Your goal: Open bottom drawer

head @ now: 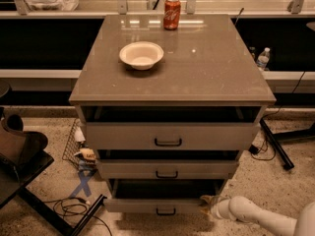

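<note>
One end effector [208, 202] just beside right corner of bottom drawer [140, 205]; grip state unclear.

Cabinet top [206, 77] w/ bowl [141, 55] & soda can [172, 13]; hand [207, 201] low by floor [275, 191], front-R of it.

Grey bottom drawer [133, 205] with black handle [166, 211]; the brown-topped cabinet [206, 77] carries a cream bowl [141, 55] and red can [172, 13]. The pale gripper [206, 200] sits by the cabinet's lower right corner.
</note>
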Controlling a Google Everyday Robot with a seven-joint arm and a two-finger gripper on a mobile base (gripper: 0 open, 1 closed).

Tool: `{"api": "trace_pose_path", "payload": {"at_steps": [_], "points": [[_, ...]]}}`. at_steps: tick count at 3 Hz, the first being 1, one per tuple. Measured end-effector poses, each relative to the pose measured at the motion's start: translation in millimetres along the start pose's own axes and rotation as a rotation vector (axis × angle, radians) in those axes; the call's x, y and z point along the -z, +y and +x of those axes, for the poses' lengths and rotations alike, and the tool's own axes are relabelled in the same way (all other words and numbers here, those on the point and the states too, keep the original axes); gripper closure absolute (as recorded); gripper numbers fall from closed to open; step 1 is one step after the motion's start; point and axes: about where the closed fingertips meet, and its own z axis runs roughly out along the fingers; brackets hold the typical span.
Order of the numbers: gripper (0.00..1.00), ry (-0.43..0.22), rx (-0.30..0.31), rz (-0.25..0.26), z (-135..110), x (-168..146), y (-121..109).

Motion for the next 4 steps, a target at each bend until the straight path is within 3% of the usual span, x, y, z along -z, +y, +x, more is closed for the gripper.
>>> {"api": "trace_pose_path", "payload": {"at_steps": [1,4], "points": [[1.00,0.035,0.001,-0.043,7,5,13],[1.00,0.050,-0.010,-0.060,12,18,23]]}}
